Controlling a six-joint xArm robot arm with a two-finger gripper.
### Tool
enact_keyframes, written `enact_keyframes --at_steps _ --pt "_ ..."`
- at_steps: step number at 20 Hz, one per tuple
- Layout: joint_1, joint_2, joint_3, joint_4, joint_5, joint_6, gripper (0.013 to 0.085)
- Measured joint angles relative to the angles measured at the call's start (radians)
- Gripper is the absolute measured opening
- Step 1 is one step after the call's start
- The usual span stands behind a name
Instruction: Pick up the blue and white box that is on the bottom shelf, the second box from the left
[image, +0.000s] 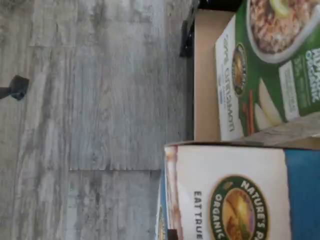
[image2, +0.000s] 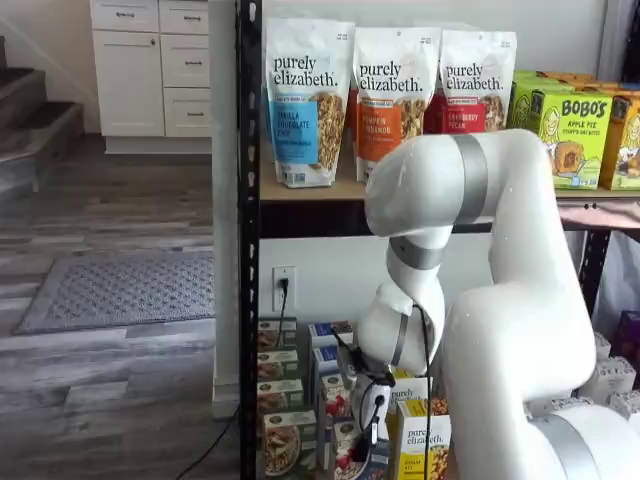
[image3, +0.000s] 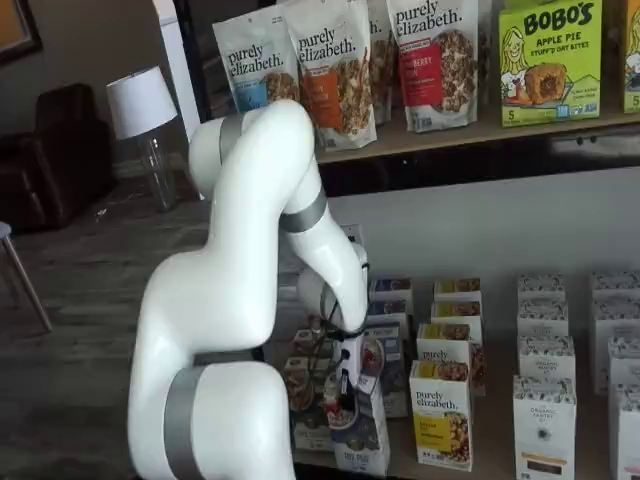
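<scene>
Fingers (image3: 347, 385) were closed on the blue and white box (image3: 362, 420), tilted at the front edge of the bottom shelf (image3: 480, 470); grasp seemingly done, lifting clear remained.

Three purely elizabeth granola bags (image2: 306, 100) lined up along the upper board's (image2: 300, 190) front edge in both shelf views. One Bobo's apple pie box (image3: 550, 60) fully readable beside them. Two cartons up close in the wrist view: one green-and-white (image: 270, 65), one blue and white box (image: 240, 195).
</scene>
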Motion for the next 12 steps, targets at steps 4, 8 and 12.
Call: enact_keyframes --at_steps 4,8,12 --pt "0.01 -0.051 0.064 0.033 -0.011 -0.023 0.045" --pt "0.023 -0.112 0.138 0.058 -0.029 -0.037 0.045" --pt "0.032 -0.171 0.204 0.085 -0.042 -0.055 0.045"
